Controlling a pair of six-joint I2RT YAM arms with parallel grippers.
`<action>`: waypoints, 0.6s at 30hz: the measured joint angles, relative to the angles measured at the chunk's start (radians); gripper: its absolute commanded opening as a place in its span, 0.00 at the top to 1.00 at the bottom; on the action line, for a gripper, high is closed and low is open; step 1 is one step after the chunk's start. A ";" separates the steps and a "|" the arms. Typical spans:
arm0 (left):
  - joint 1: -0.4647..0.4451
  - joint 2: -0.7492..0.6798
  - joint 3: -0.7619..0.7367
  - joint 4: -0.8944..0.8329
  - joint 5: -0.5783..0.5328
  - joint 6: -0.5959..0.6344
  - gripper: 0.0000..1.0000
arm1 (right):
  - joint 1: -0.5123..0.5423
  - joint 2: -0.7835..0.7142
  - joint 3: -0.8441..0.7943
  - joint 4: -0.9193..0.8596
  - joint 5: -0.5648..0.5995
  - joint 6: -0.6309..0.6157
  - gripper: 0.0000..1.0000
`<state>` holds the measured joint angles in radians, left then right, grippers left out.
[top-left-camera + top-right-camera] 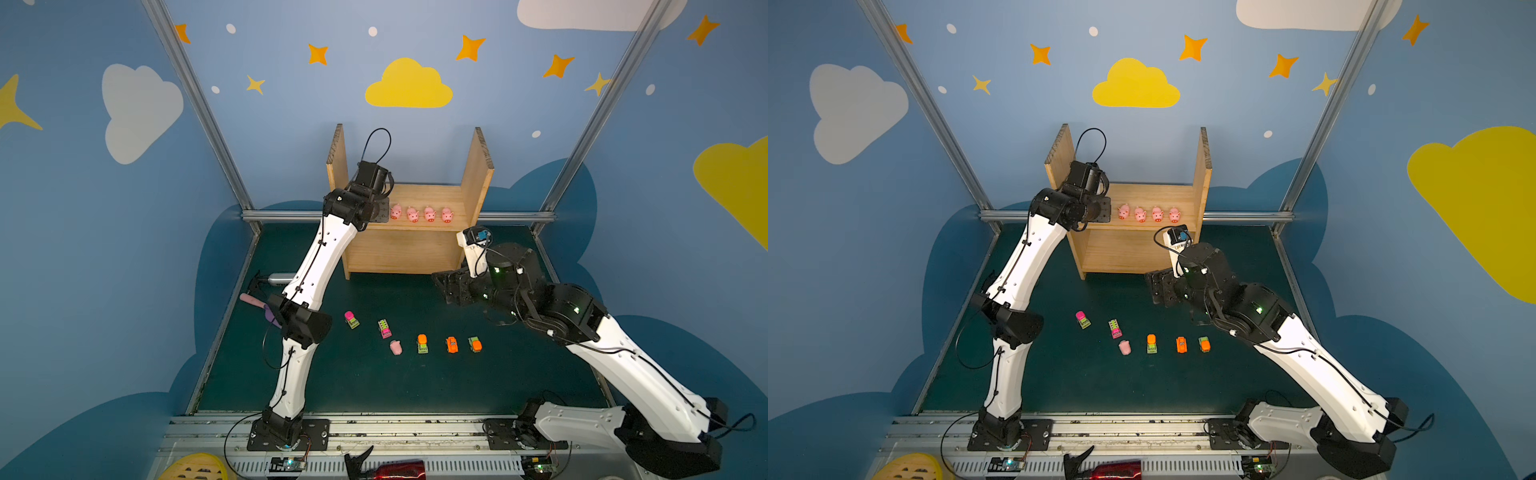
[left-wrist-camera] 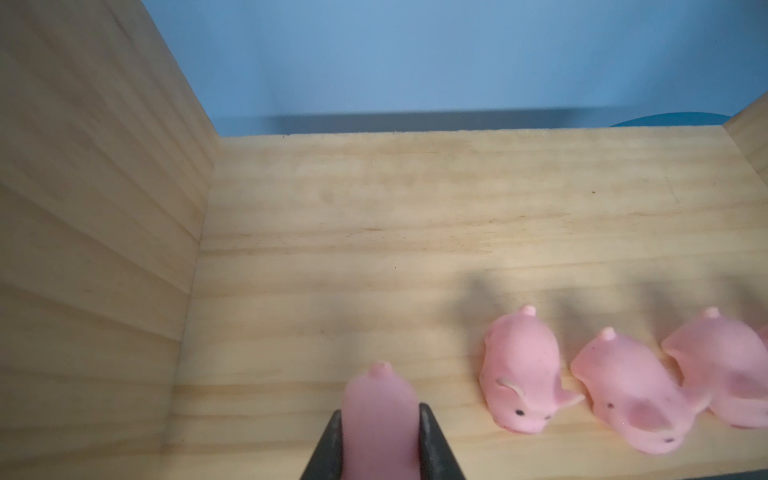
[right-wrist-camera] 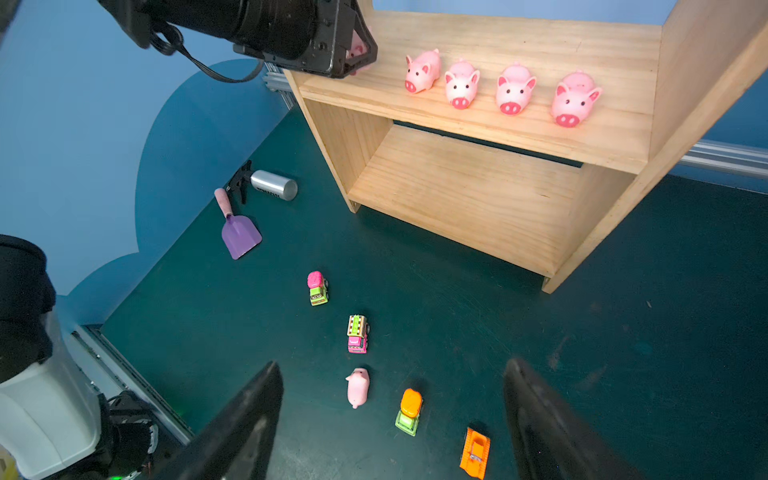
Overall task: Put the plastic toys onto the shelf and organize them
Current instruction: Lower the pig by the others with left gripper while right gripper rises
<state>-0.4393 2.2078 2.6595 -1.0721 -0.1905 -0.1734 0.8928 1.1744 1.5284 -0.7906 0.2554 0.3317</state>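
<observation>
The wooden shelf (image 1: 424,195) (image 3: 519,41) stands at the back of the table. Several pink pigs (image 1: 429,214) (image 2: 519,365) line its upper board. My left gripper (image 2: 380,409) is shut on another pink pig (image 2: 380,390), low over that board's left end, beside the row. On the green table lie one pig on its side (image 1: 396,347) (image 3: 357,387) and several toy vehicles: pink-green ones (image 1: 351,320) (image 1: 384,328), orange-green ones (image 1: 422,344) (image 1: 475,344) and an orange one (image 1: 451,345). My right gripper (image 3: 393,365) hangs open above the table in front of the shelf, nothing between its fingers.
A purple scoop (image 3: 239,232) and a silver bottle (image 3: 274,185) lie left of the shelf, by the left arm. The shelf's lower board (image 3: 457,187) is bare. A red bottle (image 1: 395,469) and a yellow object (image 1: 195,467) sit beyond the front rail.
</observation>
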 measured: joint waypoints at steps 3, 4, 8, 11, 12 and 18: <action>0.012 0.019 0.000 0.024 0.014 -0.007 0.73 | -0.009 -0.001 0.007 0.000 -0.007 0.001 0.18; 0.015 0.029 0.000 0.032 0.018 -0.011 0.72 | -0.010 -0.001 0.007 0.000 -0.007 0.001 0.18; 0.025 0.060 0.009 0.045 0.033 -0.026 0.72 | -0.019 -0.001 0.007 0.000 -0.009 0.003 0.18; 0.027 0.076 0.038 0.050 0.047 -0.036 0.72 | -0.023 -0.001 0.007 0.000 -0.010 0.004 0.18; 0.027 0.079 0.044 0.052 0.048 -0.041 0.71 | -0.024 -0.001 0.007 -0.001 -0.011 0.004 0.18; 0.027 0.085 0.047 0.055 0.077 -0.074 0.69 | -0.029 -0.001 0.007 -0.002 -0.012 0.004 0.18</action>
<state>-0.4126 2.2932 2.7068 -1.0172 -0.1139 -0.2470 0.8642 1.1732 1.5352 -0.7929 0.2432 0.3355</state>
